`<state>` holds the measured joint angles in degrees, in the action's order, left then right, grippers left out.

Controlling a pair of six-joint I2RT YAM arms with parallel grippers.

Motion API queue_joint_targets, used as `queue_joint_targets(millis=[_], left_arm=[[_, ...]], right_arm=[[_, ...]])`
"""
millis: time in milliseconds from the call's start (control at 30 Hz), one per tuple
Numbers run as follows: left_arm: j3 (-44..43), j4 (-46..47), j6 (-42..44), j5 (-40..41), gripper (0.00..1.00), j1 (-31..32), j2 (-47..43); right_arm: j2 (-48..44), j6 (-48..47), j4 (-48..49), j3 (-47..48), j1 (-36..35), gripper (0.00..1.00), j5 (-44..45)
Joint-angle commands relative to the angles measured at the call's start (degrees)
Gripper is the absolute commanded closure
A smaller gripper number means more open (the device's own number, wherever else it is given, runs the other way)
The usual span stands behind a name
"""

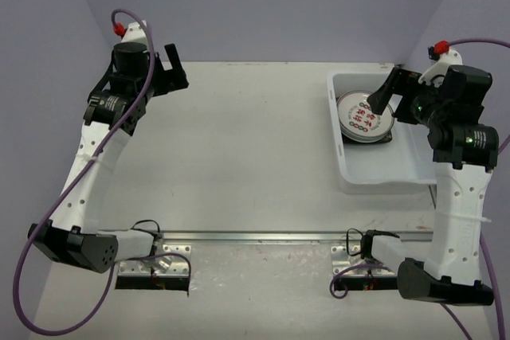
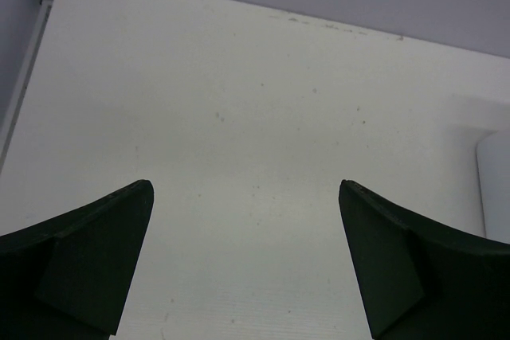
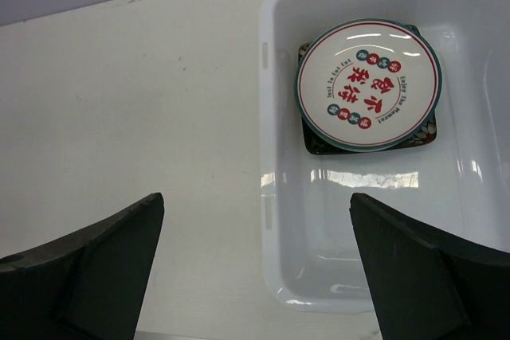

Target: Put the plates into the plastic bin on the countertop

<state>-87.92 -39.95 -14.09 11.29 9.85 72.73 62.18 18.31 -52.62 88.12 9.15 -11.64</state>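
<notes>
The white plastic bin (image 1: pixel 382 174) stands at the right of the countertop (image 1: pixel 239 149). In it lies a round white plate (image 1: pixel 363 115) with a teal rim, a red ring and red medallions. The right wrist view shows that plate (image 3: pixel 368 85) stacked on a square black floral plate (image 3: pixel 315 146) at the bin's far end, inside the bin's wall (image 3: pixel 275 220). My right gripper (image 1: pixel 382 95) hangs open and empty above the bin; in its wrist view (image 3: pixel 256 201) its jaws stand wide apart. My left gripper (image 1: pixel 177 69) is open and empty at the far left, and its wrist view (image 2: pixel 245 185) shows mostly bare countertop.
A metal rail (image 1: pixel 263 236) runs along the near edge between the arm bases. Purple walls close in the back and both sides. A corner of the bin (image 2: pixel 496 189) shows at the right of the left wrist view.
</notes>
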Motion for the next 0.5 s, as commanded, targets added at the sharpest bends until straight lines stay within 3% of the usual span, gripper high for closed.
queue_joint_targets(millis=[0,167,467], left_arm=[[0.3,6.1,4.4,4.3,0.00,1.7,-7.5],[3.9,4.5,4.2,6.4,0.00,2.3,-12.4],[11.6,0.3,2.8,16.8,0.00,8.1,-19.3]], right_arm=[[-3.0,-4.7,0.3,1.3,-1.1,0.01,-0.6],[-4.7,-6.9,0.0,3.5,-5.0,0.01,6.7],[-14.7,-12.0,3.5,-8.6,-12.4,0.01,11.3]])
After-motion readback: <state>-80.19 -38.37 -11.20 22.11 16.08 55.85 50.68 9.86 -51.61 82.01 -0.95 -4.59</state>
